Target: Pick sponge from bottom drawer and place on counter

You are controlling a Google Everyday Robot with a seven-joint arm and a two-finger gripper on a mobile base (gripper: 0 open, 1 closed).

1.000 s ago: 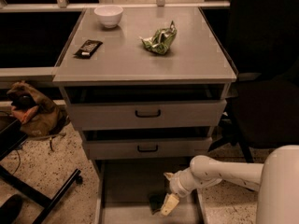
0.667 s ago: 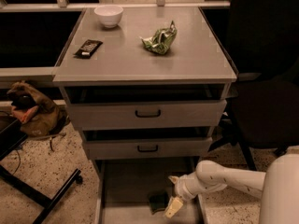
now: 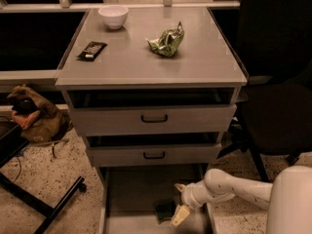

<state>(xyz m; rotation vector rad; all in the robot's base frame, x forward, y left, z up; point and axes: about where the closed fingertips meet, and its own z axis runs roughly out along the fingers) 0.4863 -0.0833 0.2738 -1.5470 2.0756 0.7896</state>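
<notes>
Lying on the floor of the bottom drawer (image 3: 129, 199), toward its near right, the sponge (image 3: 165, 209) has not shifted. The claw (image 3: 178, 215) sits just right of it, low in the tray, the arm having sunk over the last second (wide or narrow: cannot tell). Judged: no grasp yet. The right drawer wall crowds the arm, and the middle drawer (image 3: 154, 155) overhangs the far side. The worktop (image 3: 146, 67) carries a bowl (image 3: 113, 16), black wrapper (image 3: 92, 50) and snack bag (image 3: 166, 42); its near strip offers room.
</notes>
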